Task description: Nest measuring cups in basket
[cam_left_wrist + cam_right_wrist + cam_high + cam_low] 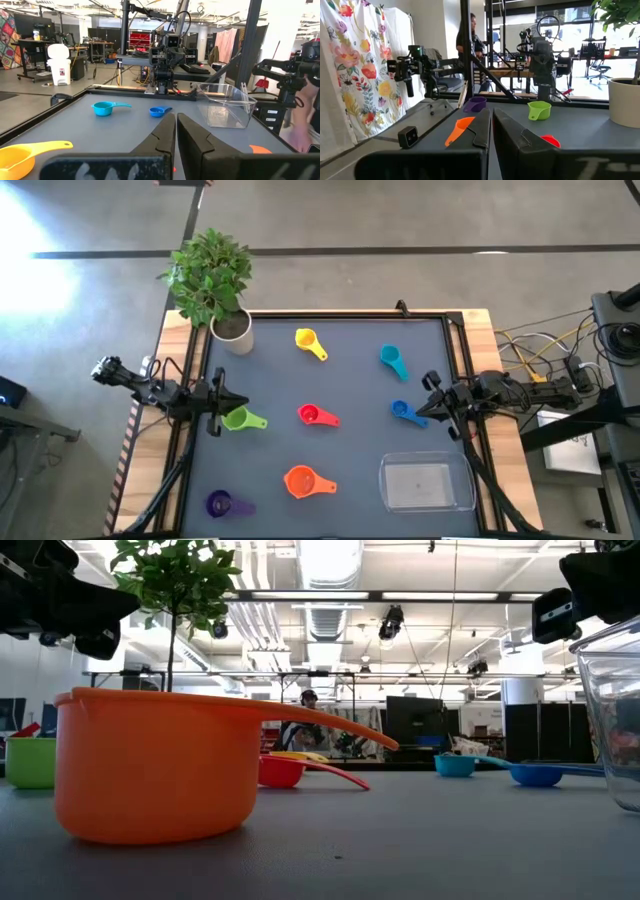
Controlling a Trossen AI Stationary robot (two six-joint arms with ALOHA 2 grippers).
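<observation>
Seven cups lie apart on the dark table mat, each resting on its base: yellow [308, 342], teal [392, 358], blue [403, 410], red [312, 415], green [238, 419], orange [302, 480] and purple [220, 503]. The clear basket [426, 483] sits at the near right with nothing in it. My left gripper [238, 402] is shut and hovers at the left edge, just beside the green cup. My right gripper [425, 402] is shut and hovers at the right edge, near the blue cup. In the low view both arms hang high above the table.
A white pot [232, 328] with a leafy plant stands at the far left corner of the table. A raised black frame [455, 350] borders the mat. Cables and equipment [560, 375] lie off the table's right side. Bare mat shows between the cups.
</observation>
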